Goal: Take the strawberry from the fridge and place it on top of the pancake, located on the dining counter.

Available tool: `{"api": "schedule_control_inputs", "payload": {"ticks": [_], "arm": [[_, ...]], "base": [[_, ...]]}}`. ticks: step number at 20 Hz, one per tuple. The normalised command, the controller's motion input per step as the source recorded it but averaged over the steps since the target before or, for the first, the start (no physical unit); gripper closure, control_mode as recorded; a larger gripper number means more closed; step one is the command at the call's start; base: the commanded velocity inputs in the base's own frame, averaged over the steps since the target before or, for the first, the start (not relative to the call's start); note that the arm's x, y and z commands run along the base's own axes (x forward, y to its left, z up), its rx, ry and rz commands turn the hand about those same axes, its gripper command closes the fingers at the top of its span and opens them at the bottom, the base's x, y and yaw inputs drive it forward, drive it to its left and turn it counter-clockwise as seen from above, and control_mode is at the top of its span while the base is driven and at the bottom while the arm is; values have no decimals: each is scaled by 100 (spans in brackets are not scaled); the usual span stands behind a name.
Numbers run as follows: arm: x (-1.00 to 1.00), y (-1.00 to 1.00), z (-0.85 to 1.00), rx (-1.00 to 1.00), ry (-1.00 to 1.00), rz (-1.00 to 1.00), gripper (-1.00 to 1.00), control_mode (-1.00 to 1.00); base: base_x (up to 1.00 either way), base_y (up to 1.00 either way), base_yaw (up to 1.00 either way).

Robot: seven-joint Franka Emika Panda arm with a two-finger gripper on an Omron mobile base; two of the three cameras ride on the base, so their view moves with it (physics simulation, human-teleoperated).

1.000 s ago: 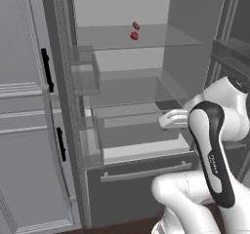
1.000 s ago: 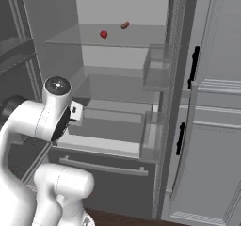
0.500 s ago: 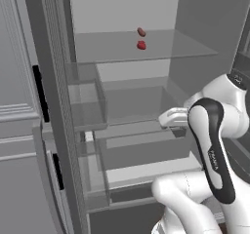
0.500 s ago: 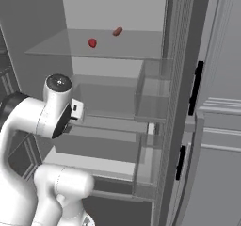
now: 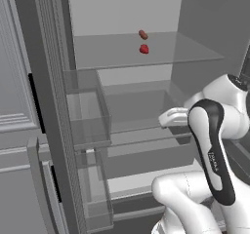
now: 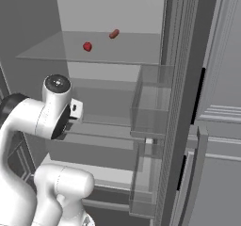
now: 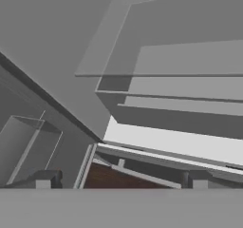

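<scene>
Open fridge point(image 5: 58, 106) interior: strawberry point(image 5: 144, 48) on upper glass shelf point(image 5: 112, 52), just before darker oblong item point(image 5: 143, 34). Claw point(image 7: 121, 179) wide open, empty, aimed low toward drawers; strawberry lies above, deeper inside.

The fridge point(image 6: 117, 13) stands open across the frame, its pale back wall at the top centre. On the glass shelf point(image 6: 56, 53) in the upper left lies the strawberry point(image 6: 87, 46), with a small reddish-brown oblong item point(image 6: 114, 34) just to its upper right, apart from it. Clear door bins point(image 6: 153, 107) hang right of centre. The white arm point(image 6: 40, 121) fills the lower left, below the shelf
</scene>
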Motion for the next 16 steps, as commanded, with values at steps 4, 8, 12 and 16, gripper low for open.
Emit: {"api": "schedule_control_inputs", "payload": {"ticks": [4, 8, 12, 16], "arm": [[54, 0, 100, -10, -17, -2, -100, -100], [71, 0, 96, -9, -13, -4, -100, -100], [64, 0, 74, -12, -16, -9, -100, -100], [50, 0, 45, -16, -23, -13, -100, -100]], "base": [[0, 0, 0], [0, 0, 0], [0, 0, 0], [0, 0, 0]]}}
